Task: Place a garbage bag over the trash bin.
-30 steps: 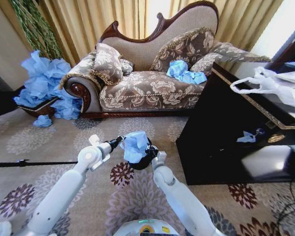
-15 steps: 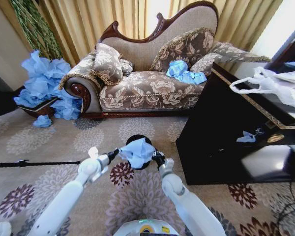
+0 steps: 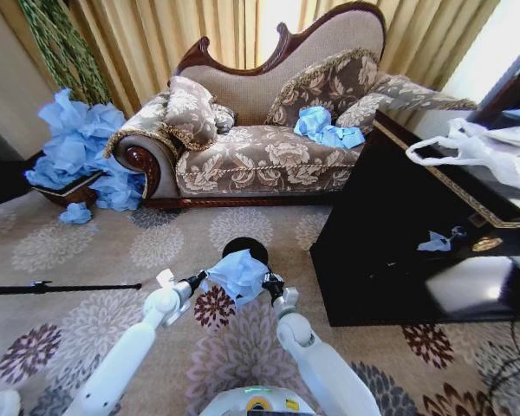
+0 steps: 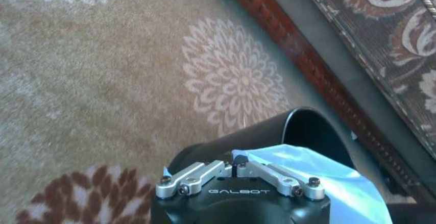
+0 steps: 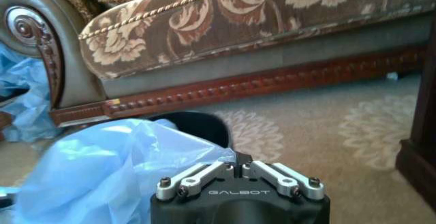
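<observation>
The trash bin (image 3: 245,250), small, black and round, stands on the carpet in front of the sofa. The light blue, crumpled garbage bag (image 3: 239,275) hangs over the bin's near side, stretched between both grippers. My left gripper (image 3: 201,280) is shut on the bag's left edge. My right gripper (image 3: 268,283) is shut on its right edge. In the left wrist view the closed fingers (image 4: 266,170) pinch blue garbage bag film (image 4: 327,180) in front of the trash bin's open mouth (image 4: 303,132). The right wrist view shows the garbage bag (image 5: 116,173) bunched beside my right gripper (image 5: 238,164), with the trash bin's rim (image 5: 197,124) behind.
A patterned sofa (image 3: 260,156) stands behind the bin, with blue bags (image 3: 325,128) on its seat. A heap of blue bags (image 3: 78,156) lies at the left. A dark cabinet (image 3: 416,225) with a white plastic bag (image 3: 477,152) stands at the right. A black rod (image 3: 61,287) lies on the carpet.
Both grippers have drawn back toward me and lower with the bag. The bin's far rim, covered by the bag before, now shows beyond it.
</observation>
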Motion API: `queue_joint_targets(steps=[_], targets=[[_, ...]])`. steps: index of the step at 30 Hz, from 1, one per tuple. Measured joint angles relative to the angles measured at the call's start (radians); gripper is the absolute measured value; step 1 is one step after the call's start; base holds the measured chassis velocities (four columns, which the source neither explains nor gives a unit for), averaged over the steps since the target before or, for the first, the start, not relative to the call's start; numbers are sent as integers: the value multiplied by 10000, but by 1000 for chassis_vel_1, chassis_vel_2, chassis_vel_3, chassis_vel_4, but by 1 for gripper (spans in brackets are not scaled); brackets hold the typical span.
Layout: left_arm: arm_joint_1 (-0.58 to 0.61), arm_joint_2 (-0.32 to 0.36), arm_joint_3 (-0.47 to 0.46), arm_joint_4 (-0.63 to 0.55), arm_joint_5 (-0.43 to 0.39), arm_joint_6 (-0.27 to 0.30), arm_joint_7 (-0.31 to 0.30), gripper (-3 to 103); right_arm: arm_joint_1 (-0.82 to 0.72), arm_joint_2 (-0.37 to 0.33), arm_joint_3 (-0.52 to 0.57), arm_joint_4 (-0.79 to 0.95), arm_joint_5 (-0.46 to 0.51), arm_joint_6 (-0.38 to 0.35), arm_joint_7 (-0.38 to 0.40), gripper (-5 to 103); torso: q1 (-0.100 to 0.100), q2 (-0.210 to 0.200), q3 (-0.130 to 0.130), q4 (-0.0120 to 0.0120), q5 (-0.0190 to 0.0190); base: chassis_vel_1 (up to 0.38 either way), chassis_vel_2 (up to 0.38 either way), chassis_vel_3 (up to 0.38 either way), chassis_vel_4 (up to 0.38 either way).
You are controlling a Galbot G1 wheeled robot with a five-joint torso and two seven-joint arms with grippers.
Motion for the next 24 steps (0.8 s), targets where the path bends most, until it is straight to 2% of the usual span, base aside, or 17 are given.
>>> queue_joint_targets(steps=[11, 15, 20, 22, 24], targets=[[-1289, -653, 285, 1251, 271, -138, 333, 0, 1184, 562, 461, -1742, -361, 646, -452, 0, 1, 0, 1, 2, 2, 0, 0, 0, 0], [-1915, -897, 662, 2136, 637, -273, 545, 0, 1683, 834, 612, -2496, -580, 809, -692, 0, 2, 0, 1, 2, 1, 0, 0, 0, 0], [-1698, -830, 572, 1876, 573, -259, 500, 0, 1300, 737, 724, -2082, -616, 721, -563, 0, 3, 0, 1, -1, 1, 0, 0, 0, 0], [-903, -386, 259, 991, 365, -231, 459, 0, 420, 349, 822, -933, -451, 464, -346, 0, 0, 0, 0, 0, 0, 0, 0, 0, 0], [-631, -230, 166, 728, 331, -228, 462, 0, 196, 225, 827, -606, -403, 393, -312, 0, -1, 0, -1, 0, 3, 0, 0, 0, 0]])
